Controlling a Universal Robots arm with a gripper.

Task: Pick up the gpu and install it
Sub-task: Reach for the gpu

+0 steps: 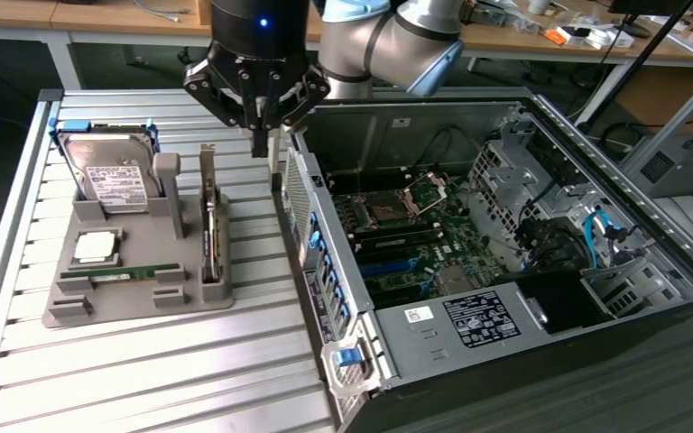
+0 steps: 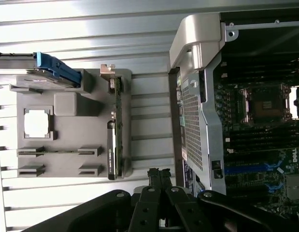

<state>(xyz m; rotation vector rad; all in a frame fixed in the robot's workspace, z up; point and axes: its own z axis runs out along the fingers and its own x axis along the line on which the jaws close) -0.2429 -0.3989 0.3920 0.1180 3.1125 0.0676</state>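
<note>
Above the strip of slatted worktop (image 1: 142, 379) between the grey holder (image 1: 124, 311) and the open computer case (image 1: 419, 126), I hang with my fingers (image 1: 259, 140) closed on nothing. I judge this to be the approach, with the pick not yet made. The gpu (image 1: 209, 212) stands untouched on its long edge in the holder. Its long axis runs alongside the case wall, and its silvery bracket seems to be at the hard drive (image 1: 112, 176) end. Taking it calls for fingers parted and set across its thin top edge.
</note>
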